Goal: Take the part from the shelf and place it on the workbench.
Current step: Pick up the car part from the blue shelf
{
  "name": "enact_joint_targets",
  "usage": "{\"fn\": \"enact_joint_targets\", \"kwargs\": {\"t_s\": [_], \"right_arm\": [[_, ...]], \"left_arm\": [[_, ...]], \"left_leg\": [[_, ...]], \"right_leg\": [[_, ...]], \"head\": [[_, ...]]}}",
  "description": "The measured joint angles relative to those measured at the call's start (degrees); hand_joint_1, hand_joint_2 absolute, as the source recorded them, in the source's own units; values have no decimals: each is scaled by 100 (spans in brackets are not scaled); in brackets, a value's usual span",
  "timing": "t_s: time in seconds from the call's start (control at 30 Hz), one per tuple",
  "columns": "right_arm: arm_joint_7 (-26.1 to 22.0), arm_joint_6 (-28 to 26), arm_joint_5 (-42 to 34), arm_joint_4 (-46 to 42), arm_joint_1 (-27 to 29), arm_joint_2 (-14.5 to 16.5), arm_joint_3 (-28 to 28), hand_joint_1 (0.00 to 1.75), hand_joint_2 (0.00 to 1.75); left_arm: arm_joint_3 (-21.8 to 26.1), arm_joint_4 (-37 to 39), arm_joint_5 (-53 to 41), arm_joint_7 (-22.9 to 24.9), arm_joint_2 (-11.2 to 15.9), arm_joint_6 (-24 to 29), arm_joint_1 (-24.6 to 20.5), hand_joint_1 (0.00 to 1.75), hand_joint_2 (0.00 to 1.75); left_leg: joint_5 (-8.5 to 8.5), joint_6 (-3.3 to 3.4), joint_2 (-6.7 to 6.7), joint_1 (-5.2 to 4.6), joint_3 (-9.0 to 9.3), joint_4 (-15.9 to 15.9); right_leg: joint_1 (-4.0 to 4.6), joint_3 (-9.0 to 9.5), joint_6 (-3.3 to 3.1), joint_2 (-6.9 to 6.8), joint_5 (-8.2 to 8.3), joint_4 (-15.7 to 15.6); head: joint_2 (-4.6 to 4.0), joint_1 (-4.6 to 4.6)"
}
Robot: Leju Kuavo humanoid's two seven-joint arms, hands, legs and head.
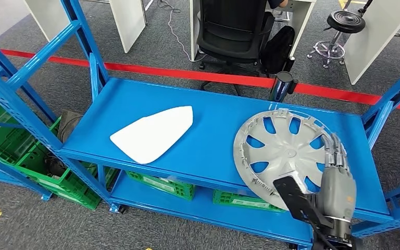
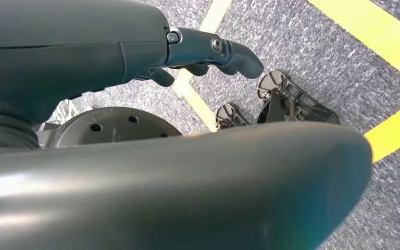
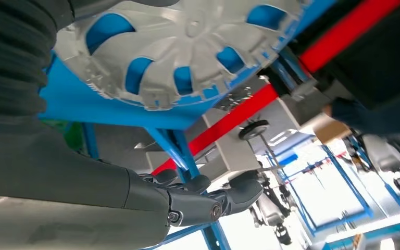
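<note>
A silver wheel cover (image 1: 281, 151) lies flat on the right half of the blue shelf (image 1: 213, 117); the right wrist view shows it (image 3: 187, 47) from close by. My right hand (image 1: 337, 179) is at its right rim, fingers (image 1: 335, 151) stretched out along the edge, and the head view does not show a grip. In the right wrist view the thumb (image 3: 224, 200) stands apart from the cover, with nothing in the hand (image 3: 198, 203). A flat white part (image 1: 153, 133) lies on the left half of the shelf. My left hand (image 2: 83, 57) hangs over the floor, holding nothing, fingers (image 2: 213, 49) loosely bent.
Blue uprights (image 1: 10, 99) frame the shelf on both sides. Green crates (image 1: 10, 143) sit low on the left and under the shelf (image 1: 161, 183). A black cylinder (image 1: 283, 86) stands at the shelf's back edge. Behind a red barrier belt (image 1: 187, 74) are an office chair (image 1: 234, 31) and a stool (image 1: 344, 23).
</note>
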Motion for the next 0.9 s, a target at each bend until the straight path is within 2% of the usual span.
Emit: {"fn": "enact_joint_targets", "kwargs": {"t_s": [0.37,0.5,0.63,0.77,0.9], "right_arm": [[166,85,75,-9,-98,-325,433,0,175],[311,270,73,-50,-102,-407,515,0,175],[487,631,-376,-130,-136,-505,602,0,175],[588,917,-1094,-228,-204,-629,727,0,175],[746,935,-1104,-331,-225,-761,828,0,175]], "left_arm": [[0,15,2,9,-2,4,0,0,0],[0,17,7,14,-2,6,0,0,175],[0,20,35,3,-3,-13,0,0,175],[0,26,41,-107,-4,-62,0,0,0],[1,34,53,-208,-4,-93,1,0,0]], "left_leg": [[0,0,0,0,0,0],[0,0,0,0,0,0],[0,0,0,0,0,0],[0,0,0,0,0,0],[0,0,0,0,0,1]], "right_leg": [[0,-1,0,0,0,0],[0,-1,0,0,0,0],[0,-1,0,0,0,0],[0,-1,0,0,0,0],[0,-1,0,0,0,0]], "head": [[0,1],[0,2],[0,3],[0,5],[0,4]]}}
